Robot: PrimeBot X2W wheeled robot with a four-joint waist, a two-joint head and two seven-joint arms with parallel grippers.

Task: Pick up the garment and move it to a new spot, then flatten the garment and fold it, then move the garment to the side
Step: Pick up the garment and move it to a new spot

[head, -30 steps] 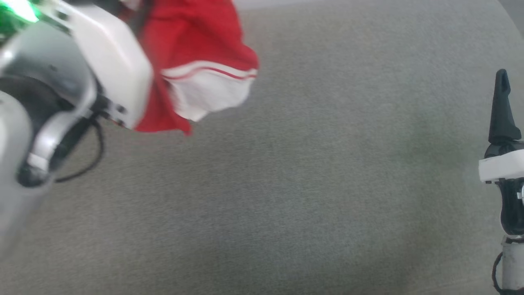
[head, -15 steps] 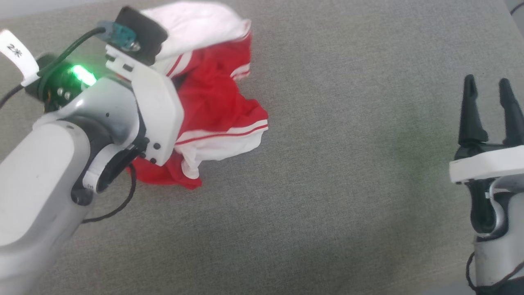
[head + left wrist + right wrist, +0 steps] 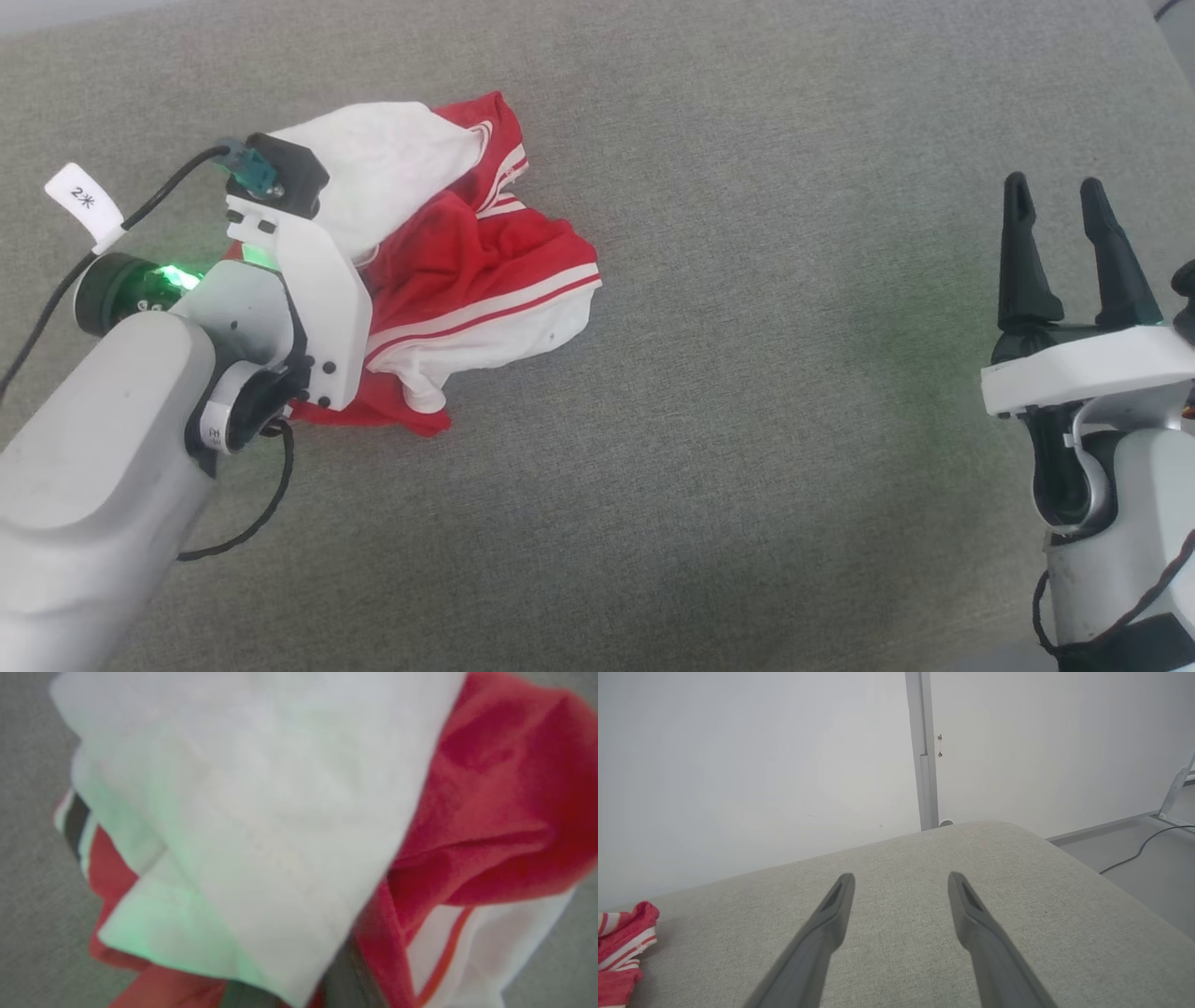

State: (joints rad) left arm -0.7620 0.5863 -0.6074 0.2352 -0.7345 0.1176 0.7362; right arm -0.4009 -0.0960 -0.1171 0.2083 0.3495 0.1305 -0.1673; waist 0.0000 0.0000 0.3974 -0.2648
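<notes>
one garment (image 3: 485, 280) bunched on grey cushion (image 3: 794, 420); left gripper (image 3: 348, 980) pinched narrow on it, right gripper (image 3: 1053, 184) wide, empty

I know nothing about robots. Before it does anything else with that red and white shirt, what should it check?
1. Resting down: the garment lies on the grey surface, ok.
2. Grip: the left gripper has cloth pinched in it, ok.
3. Flatness: the garment is a crumpled heap, not ok.
4. Spare hand: the right gripper is open, holding nothing, ok.
5. Room: the right gripper stands well apart from the garment, ok.
</notes>
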